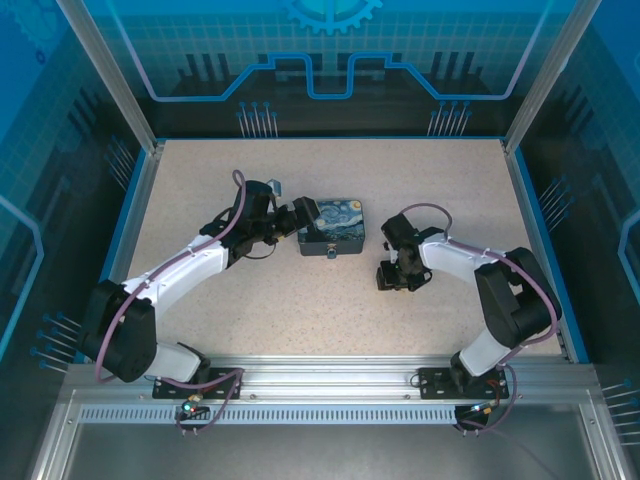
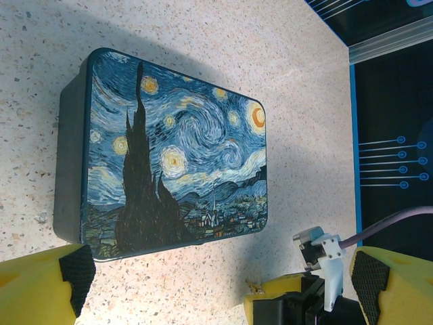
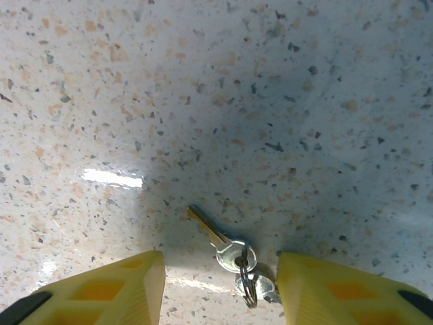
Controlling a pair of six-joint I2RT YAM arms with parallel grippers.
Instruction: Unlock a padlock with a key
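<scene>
Right wrist: key (image 3: 226, 245) lies within right end effector (image 3: 220, 292), ring end plainly visible.

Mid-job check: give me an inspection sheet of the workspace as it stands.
Surface: speckled table, glossy.
Job's things: key on a ring with a second key, flat on the table; small item, probably the padlock, at the box's near side.
Clutter: night-sky printed box, mid-table.
Grippers: right gripper open, straddling the key, not touching; left gripper wide open beside the box.
Cables: purple cable on each arm, no snag seen.
Surroundings: blue enclosure panels; aluminium rail at the near edge.
</scene>
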